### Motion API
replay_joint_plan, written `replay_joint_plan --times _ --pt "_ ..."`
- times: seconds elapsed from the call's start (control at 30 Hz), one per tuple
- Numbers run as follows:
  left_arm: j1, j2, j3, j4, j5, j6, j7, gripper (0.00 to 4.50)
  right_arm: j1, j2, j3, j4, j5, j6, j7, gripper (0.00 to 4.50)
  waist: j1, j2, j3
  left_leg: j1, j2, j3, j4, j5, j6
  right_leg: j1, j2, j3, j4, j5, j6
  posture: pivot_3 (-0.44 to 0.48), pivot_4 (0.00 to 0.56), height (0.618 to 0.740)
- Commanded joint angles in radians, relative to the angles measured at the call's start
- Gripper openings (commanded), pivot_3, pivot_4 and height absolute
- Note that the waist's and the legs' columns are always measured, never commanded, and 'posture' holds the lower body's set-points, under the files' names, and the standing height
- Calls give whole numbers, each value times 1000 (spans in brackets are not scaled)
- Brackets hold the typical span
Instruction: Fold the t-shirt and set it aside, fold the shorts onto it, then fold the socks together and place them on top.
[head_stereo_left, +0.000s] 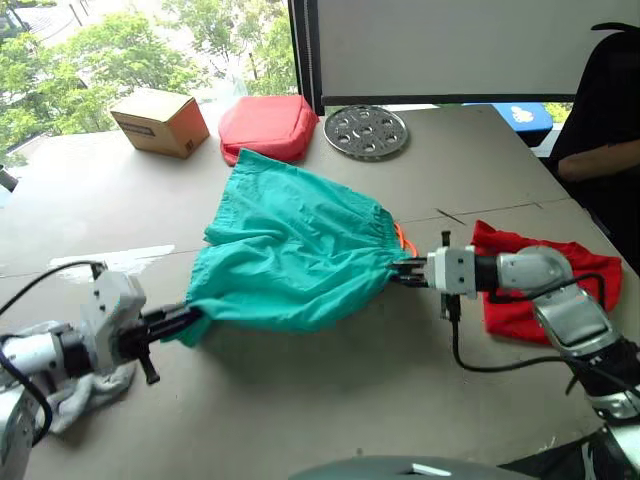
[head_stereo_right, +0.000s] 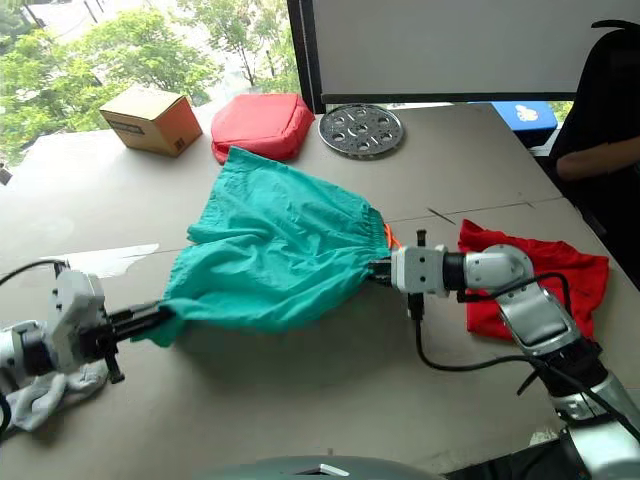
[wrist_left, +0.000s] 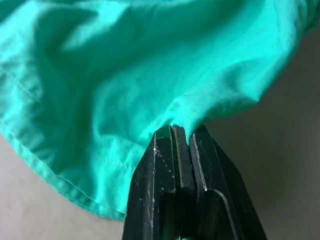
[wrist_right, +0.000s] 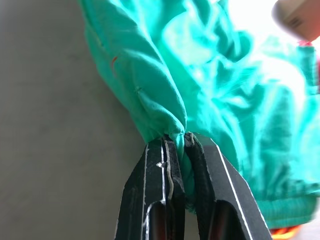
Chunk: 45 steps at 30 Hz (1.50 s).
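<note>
You have the shorts (head_stereo_left: 290, 245) stretched between both arms over the middle of the table (head_stereo_left: 330, 400): your left gripper (head_stereo_left: 192, 318) is clamped on a hem corner at the near-left end, and your right gripper (head_stereo_left: 404, 271) is pinched on the gathered waistband end, just beside the orange drawstring (head_stereo_left: 404, 240). Both wrist views show teal cloth squeezed between closed fingers, so neither grip looks loose. The relation that matters is this: the long axis of the shorts runs left to right between your two grippers, the far edge trails toward the back of the table, and the t-shirt (head_stereo_left: 545, 285) lies directly beyond your right gripper, partly under that forearm. It looks already folded and set aside, so you are most likely in the shorts step. The right arm is much the nearer to the red stack; the left end of the cloth has the longer way to travel toward it. The socks (head_stereo_left: 85, 395) lie as a pale bundle under your left arm at the near-left edge, well apart from the t-shirt. As for containers, the cardboard box (head_stereo_left: 160, 121) at the back left is closed, so its contents cannot be told, and nothing sits on the perforated metal disc (head_stereo_left: 366, 131) beside the salmon-red pouch (head_stereo_left: 268, 127).
</note>
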Motion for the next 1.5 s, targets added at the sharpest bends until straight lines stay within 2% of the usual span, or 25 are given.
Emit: replay_joint_plan --times 0.03,0.1,0.17,0.23,0.33,0.43,0.53,0.57,0.7,0.83,0.9,1.03,1.2,1.37,1.4,1.5 --pt "-352 30 -37 244 91 -85 165 0 -271 72 -71 304 -94 -38 -183 61 -4 -1 0 1 -1 0 0 2 -3 0 4 1 -1 1 -2 0 150 740" --pt "-559 51 -37 395 142 -172 245 0 -440 103 -96 487 -135 -95 -286 61 -8 -3 -1 1 -2 0 -1 2 -3 0 5 2 0 7 -10 0 150 740" --pt "-721 93 -31 526 190 -296 284 0 -606 118 -140 648 -129 -159 -353 61 -15 -5 -2 -3 -2 2 -4 6 -9 -6 7 2 0 10 -7 0 150 740" --pt "-795 117 -22 598 204 -369 284 0 -693 115 -161 733 -122 -223 -375 61 -28 -10 -4 -9 -1 3 -11 8 -13 -12 8 2 2 12 -10 0 150 740" --pt "-819 141 2 628 185 -423 254 0 -738 98 -189 763 -102 -302 -369 61 -42 -8 -4 -12 -2 5 -18 8 -13 -17 2 -9 -1 12 -11 0 150 740" --pt "-588 125 109 412 57 -275 152 0 -594 51 -206 571 -32 -279 -264 61 -54 -7 -4 -12 0 8 -17 8 -13 -15 1 -13 -3 12 -10 0 150 740" --pt "-233 64 220 106 -84 -76 60 0 -364 -9 -200 298 62 -162 -167 61 -56 -6 -3 -9 5 7 -14 7 -11 -12 -1 -11 -1 12 -10 0 150 740" --pt "-169 51 240 47 -110 -45 61 0 -322 -21 -200 243 81 -129 -160 61 -53 -5 -1 -6 6 7 -13 6 -9 -11 -2 -10 -1 12 -10 0 150 740" --pt "304 -69 301 -239 -207 88 -84 0 41 -129 -197 -123 239 79 -51 61 -45 -3 -1 -3 6 9 -11 2 -4 -9 -3 -8 -1 11 -12 0 150 740" --pt "576 -133 287 -370 -215 103 -175 0 270 -218 -216 -294 315 190 -12 61 -23 -3 -1 -1 7 10 -10 1 -2 -6 -3 -8 -4 9 -14 0 150 740" --pt "692 -160 280 -421 -224 113 -224 0 368 -263 -223 -340 330 213 24 61 -15 -2 -1 -1 7 9 -5 1 -3 -6 -3 -9 -3 6 -9 0 150 740" --pt "899 -168 282 -454 -217 118 -359 0 539 -342 -272 -434 411 284 91 61 -3 -6 -2 -2 6 10 -3 0 -2 -6 -4 -9 -3 5 -8 0 150 740" --pt "1047 -110 347 -393 -239 164 -529 0 718 -431 -336 -548 529 379 176 61 1 -5 -2 -2 6 9 -2 -1 -1 -7 -3 -10 -3 4 -6 0 150 740" --pt "1064 23 381 -279 -300 186 -559 0 791 -478 -391 -603 625 453 226 61 0 -5 -2 -3 7 8 -2 -1 -1 -7 -2 -12 -3 3 -6 0 150 740" --pt "1019 55 383 -238 -305 192 -559 0 788 -474 -395 -604 628 453 221 61 1 -5 -2 -3 7 9 -2 -1 -1 -7 -3 -11 -3 3 -6 0 150 740" --pt "729 112 339 -128 -322 200 -465 0 683 -410 -365 -543 586 450 130 61 5 -3 -3 -3 6 8 -2 -1 -1 -6 -3 -12 -3 3 -6 0 150 740"
